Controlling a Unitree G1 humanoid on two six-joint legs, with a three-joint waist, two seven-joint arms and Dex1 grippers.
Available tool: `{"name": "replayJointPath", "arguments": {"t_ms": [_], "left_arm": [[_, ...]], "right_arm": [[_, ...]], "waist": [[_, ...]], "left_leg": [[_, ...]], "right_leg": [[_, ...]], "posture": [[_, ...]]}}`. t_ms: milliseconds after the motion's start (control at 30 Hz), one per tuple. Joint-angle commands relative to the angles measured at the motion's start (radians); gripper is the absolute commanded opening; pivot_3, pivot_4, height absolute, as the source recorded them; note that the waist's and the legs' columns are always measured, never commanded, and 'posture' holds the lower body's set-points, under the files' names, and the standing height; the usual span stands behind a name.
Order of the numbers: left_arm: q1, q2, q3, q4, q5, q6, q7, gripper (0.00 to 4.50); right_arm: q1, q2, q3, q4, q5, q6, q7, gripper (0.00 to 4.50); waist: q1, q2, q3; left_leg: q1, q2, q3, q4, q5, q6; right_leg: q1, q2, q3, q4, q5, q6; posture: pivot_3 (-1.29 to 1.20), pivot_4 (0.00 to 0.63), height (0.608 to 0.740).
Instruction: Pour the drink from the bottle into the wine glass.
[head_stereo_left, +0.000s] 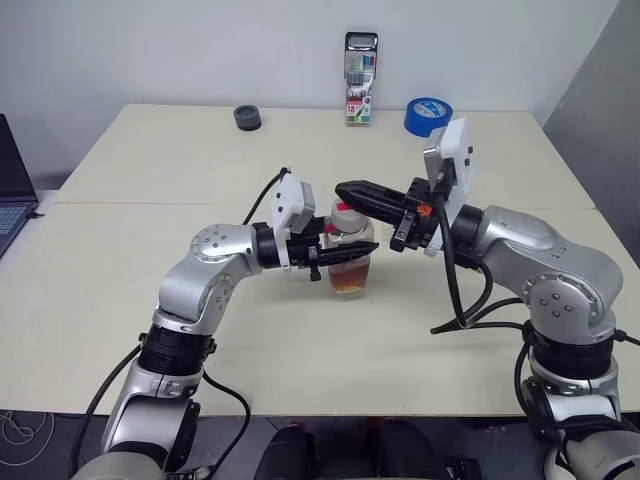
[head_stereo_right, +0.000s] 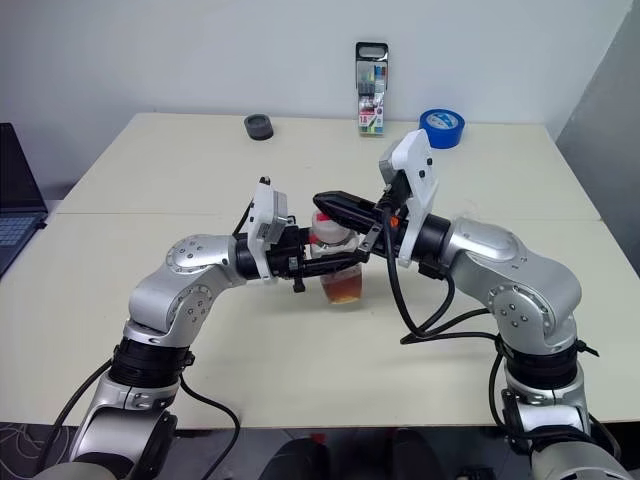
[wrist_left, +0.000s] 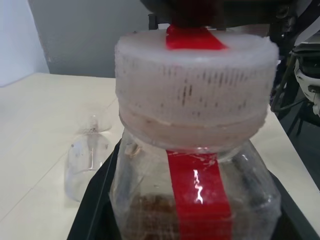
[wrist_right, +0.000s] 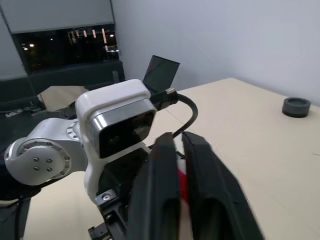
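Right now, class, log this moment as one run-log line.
left gripper: shut on clear plastic bottle | right gripper: nearly shut, just above pink-red cap | cap: on | clear wine glass: lying on table

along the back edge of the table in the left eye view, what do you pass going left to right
small round dark grey puck-like object → tall clear marker pack with coloured pens → blue roll of tape

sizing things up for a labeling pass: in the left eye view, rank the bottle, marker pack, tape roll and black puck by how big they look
1. bottle
2. marker pack, farther from the camera
3. tape roll
4. black puck
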Motion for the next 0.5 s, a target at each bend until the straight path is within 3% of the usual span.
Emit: {"name": "replayJointPath", "arguments": {"t_ms": [33,267,500], "left_arm": [[-0.030,0.000,0.030,-0.046,-0.016,-0.024,0.002,1.79],[-0.025,-0.002,0.027,-0.062,-0.020,-0.021,0.011,1.79],[-0.016,-0.003,0.023,-0.074,-0.022,-0.014,0.012,1.79]], "right_arm": [[-0.011,-0.019,-0.004,-0.006,0.014,-0.003,0.028,1.63],[0.003,-0.038,0.026,-0.013,-0.022,-0.021,0.040,4.07],[-0.003,-0.020,0.027,-0.007,-0.033,-0.029,0.026,4.07]], "waist": [[0.000,0.000,0.000],[0.000,0.000,0.000],[0.000,0.000,0.000]], "left_leg": [[0.000,0.000,0.000,0.000,0.000,0.000],[0.000,0.000,0.000,0.000,0.000,0.000],[0.000,0.000,0.000,0.000,0.000,0.000]], "right_leg": [[0.000,0.000,0.000,0.000,0.000,0.000],[0.000,0.000,0.000,0.000,0.000,0.000],[0.000,0.000,0.000,0.000,0.000,0.000]], "posture": [[0.00,0.150,0.740],[0.00,0.150,0.740],[0.00,0.150,0.740]]}}
